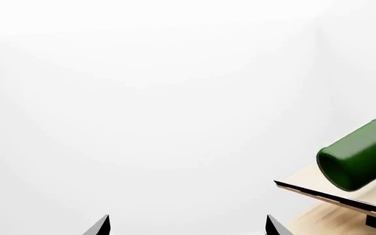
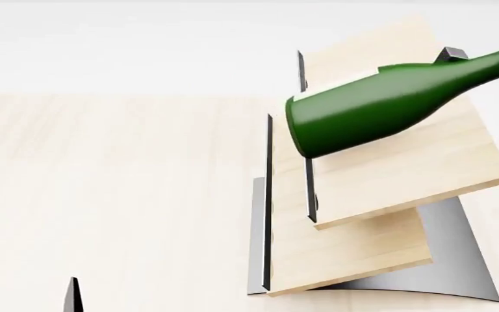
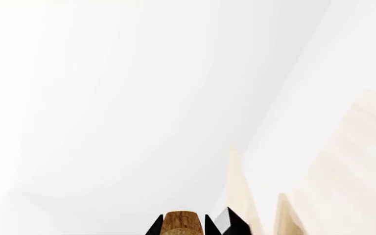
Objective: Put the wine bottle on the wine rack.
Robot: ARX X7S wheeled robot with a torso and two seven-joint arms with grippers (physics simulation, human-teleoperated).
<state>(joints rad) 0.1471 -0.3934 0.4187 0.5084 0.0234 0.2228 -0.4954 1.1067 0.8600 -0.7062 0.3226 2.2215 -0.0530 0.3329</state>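
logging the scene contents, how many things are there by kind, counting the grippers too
wine bottle: 1
wine rack: 1
table: 1
grippers: 2, the left gripper and the right gripper
total: 5

Bare tabletop (image 2: 111,195) is left open to the left of the wine rack (image 2: 388,188). The room above the upper board is taken up by the wine bottle (image 2: 379,107), held slanting over it, its base overhanging the black edge strips (image 2: 268,195).
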